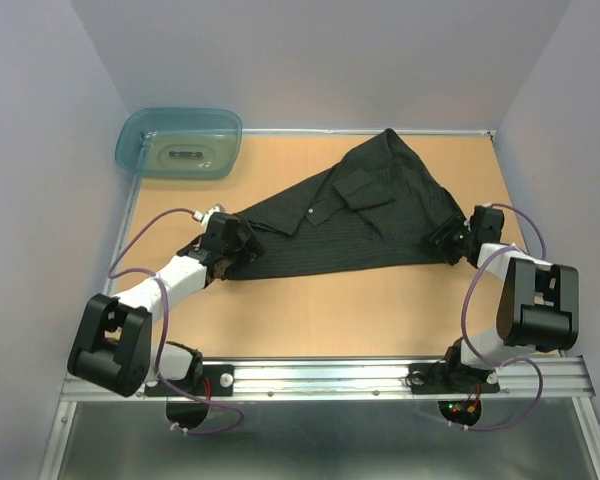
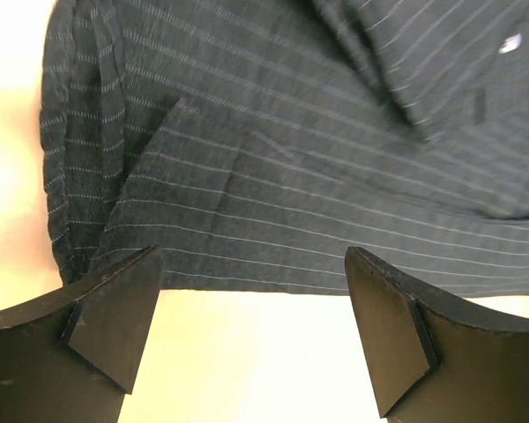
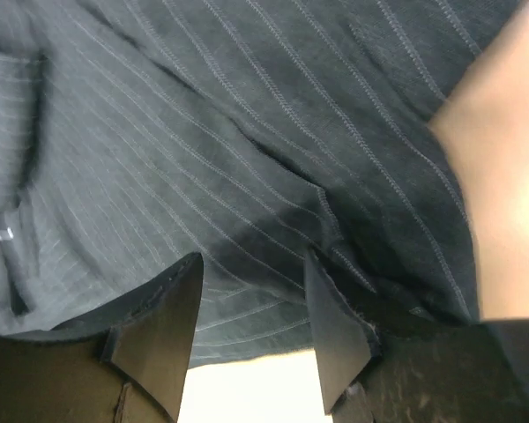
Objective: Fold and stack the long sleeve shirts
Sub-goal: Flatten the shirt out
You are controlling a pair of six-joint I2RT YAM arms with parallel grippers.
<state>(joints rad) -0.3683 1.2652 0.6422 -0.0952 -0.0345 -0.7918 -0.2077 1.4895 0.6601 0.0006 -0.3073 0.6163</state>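
The black pinstriped button-up cloth shirt (image 1: 350,225) lies loosely spread in a rough triangle across the tan wooden bench (image 1: 310,320), unfolded, so folding and stacking both appear still to do. The left gripper (image 2: 256,291) sits at the shirt's left edge with its fingers (image 2: 115,317) spread wide. The right gripper (image 3: 251,300) sits at the shirt's right edge, fingers apart more narrowly and pinching nothing visible. No writing is legible, and the mark inside the translucent teal plastic tub (image 1: 180,143) is unreadable.

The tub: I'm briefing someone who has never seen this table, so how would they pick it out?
On the wooden table, go to the far left corner. The tub sits there, apart from the shirt spread across the middle. It alone is translucent teal plastic with rounded corners; the shirt is dark pinstriped cloth.
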